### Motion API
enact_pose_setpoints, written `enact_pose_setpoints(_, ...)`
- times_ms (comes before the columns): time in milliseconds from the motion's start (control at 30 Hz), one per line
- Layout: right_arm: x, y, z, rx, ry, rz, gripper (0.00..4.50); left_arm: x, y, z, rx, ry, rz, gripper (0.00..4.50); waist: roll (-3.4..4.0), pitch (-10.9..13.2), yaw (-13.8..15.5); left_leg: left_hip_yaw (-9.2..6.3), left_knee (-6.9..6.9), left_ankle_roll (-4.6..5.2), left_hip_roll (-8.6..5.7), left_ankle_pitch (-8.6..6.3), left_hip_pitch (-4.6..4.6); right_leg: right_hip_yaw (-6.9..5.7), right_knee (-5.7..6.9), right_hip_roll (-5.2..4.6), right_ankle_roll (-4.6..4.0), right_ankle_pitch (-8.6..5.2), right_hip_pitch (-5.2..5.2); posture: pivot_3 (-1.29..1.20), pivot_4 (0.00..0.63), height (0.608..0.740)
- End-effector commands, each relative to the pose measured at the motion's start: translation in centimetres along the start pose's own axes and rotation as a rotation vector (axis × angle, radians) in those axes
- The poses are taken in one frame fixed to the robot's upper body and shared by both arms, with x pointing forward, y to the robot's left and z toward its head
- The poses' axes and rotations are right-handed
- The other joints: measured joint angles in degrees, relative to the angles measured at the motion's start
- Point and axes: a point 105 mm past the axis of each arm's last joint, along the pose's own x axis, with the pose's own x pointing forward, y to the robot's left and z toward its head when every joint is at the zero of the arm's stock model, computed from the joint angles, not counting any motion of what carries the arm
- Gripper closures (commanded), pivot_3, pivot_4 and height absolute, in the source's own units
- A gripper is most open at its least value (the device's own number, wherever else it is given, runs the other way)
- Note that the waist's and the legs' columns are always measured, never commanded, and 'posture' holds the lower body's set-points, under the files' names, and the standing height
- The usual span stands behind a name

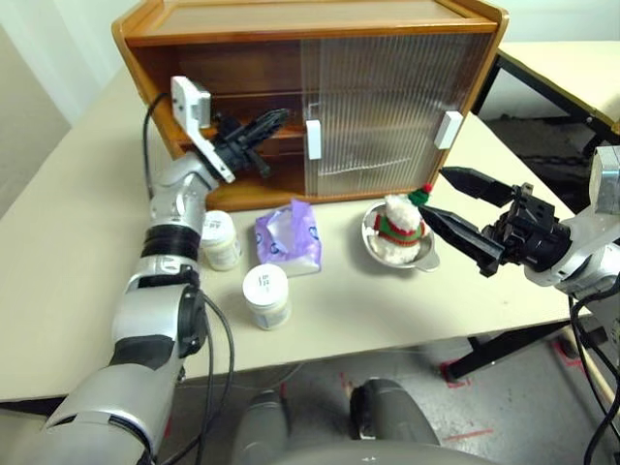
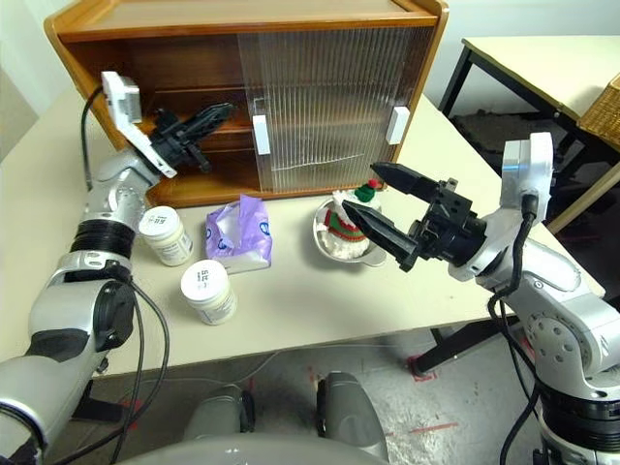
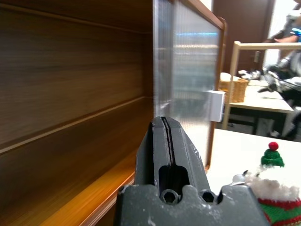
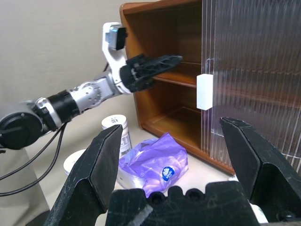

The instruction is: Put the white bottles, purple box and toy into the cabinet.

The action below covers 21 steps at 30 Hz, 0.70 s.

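1. Left gripper (image 1: 263,124): jaws pressed fully together, empty, raised at the mouth of the cabinet's open left half, level with the middle shelf.
2. Right gripper (image 2: 380,202): jaws spread wide, empty, hovering just beside the toy.
3. Toy (image 1: 399,221): one. White plush bear in striped sweater and red-green hat, sitting in a steel bowl (image 1: 426,260) on the surface (image 1: 77,194), in front of the closed doors.
4. Purple box (image 1: 289,238): one. Soft lilac tissue pack on the surface, just before the cabinet's open side.
5. White bottles: two. One (image 1: 219,238) near the left forearm, one (image 1: 265,295) nearer the surface's front edge. Both upright, lids on.
6. Cabinet (image 1: 320,24): one. Two shelves, both bare; ribbed sliding doors (image 1: 387,107) cover the right half. Nothing stowed yet.
7. Handling note, as a judgement: the nearest pick is the toy. Bring the spread jaws down around the bear's body, clear of the bowl rim, close gently, lift straight, then carry it across to the open left side.
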Motion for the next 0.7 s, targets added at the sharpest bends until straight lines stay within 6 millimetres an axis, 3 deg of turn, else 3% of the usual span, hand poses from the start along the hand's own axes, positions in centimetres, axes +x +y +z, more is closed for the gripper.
enact_pose_setpoints(33, 0.3, 0.0, -0.2, 0.006, -0.002, 0.027, 0.00, -1.3, 0.1, 0.7, 0.005, 0.004, 0.013, 4.47, -0.01, 0.0, 0.2, 0.00, 0.02, 0.00, 0.00, 0.00, 0.00, 0.01, 0.01, 0.00, 0.00, 0.00, 0.00, -0.10, 0.000, 0.740)
enact_pose_setpoints(133, 0.5, -0.2, -0.4, 0.016, 0.002, 0.048, 0.00, -3.3, -0.5, 1.2, 0.031, 0.040, 0.014, 3.88, -0.01, 0.0, 0.5, 0.00, 0.03, 0.00, -0.01, 0.00, -0.01, 0.02, 0.02, -0.02, 0.01, 0.01, 0.00, -0.07, 0.000, 0.740)
enact_pose_setpoints(300, 1.1, -0.4, -0.7, 0.029, 0.003, 0.079, 0.00, -7.2, -1.7, 0.9, 0.015, 0.116, 0.015, 2.00, 0.08, 0.0, 1.2, 0.02, -0.02, 0.00, 0.03, 0.00, 0.03, 0.08, 0.02, 0.00, -0.01, -0.01, -0.02, -0.02, 0.000, 0.740)
enact_pose_setpoints(467, 1.7, -0.4, -1.0, 0.041, 0.003, 0.109, 0.00, -11.0, -1.6, 0.3, 0.049, 0.171, 0.091, 0.04, 0.14, 0.1, 3.2, 0.05, 0.02, -0.04, 0.23, -0.02, 0.04, 0.06, 0.04, 0.14, -0.08, -0.05, -0.04, 0.01, 0.000, 0.740)
enact_pose_setpoints(700, 2.0, -0.4, -0.9, 0.045, 0.007, 0.133, 0.00, -14.8, -2.1, -1.6, 0.034, 0.254, 0.115, 0.02, 0.28, 0.2, 5.5, 0.13, 0.02, -0.06, 0.31, -0.03, -0.01, 0.06, 0.04, 0.15, -0.50, -0.28, -0.14, 0.03, 0.000, 0.740)
